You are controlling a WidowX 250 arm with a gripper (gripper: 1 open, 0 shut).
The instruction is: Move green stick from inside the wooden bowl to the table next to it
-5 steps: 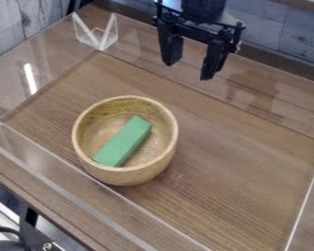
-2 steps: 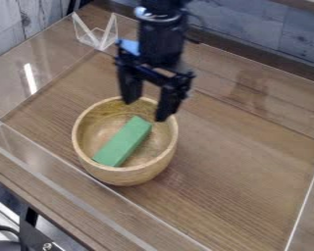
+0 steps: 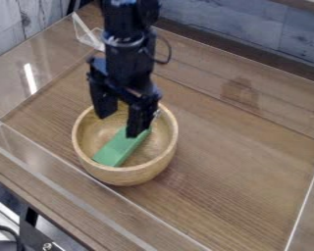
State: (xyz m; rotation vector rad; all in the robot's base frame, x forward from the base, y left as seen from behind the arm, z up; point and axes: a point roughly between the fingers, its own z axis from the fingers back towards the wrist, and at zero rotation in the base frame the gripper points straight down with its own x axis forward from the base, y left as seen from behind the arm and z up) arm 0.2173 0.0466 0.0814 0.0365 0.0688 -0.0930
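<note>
The wooden bowl (image 3: 97, 165) sits on the brown table (image 3: 238, 147) at the left of centre. Inside it lies the green stick (image 3: 118, 151), slanting from lower left to upper right, its upper end hidden behind my fingers. My gripper (image 3: 125, 112) points straight down over the bowl's far half, open, its two black fingers spread with one fingertip (image 3: 137, 124) dipping below the rim just above the stick. Nothing is between the fingers.
Clear acrylic walls (image 3: 68, 201) border the table on all sides. A small clear acrylic piece (image 3: 83, 32) stands at the back left, behind the arm. Bare tabletop lies to the right of the bowl and in front of it.
The arm has travelled from the back right toward the left and front and come down, so the open gripper now hangs over the bowl. The stick and bowl have not moved.
</note>
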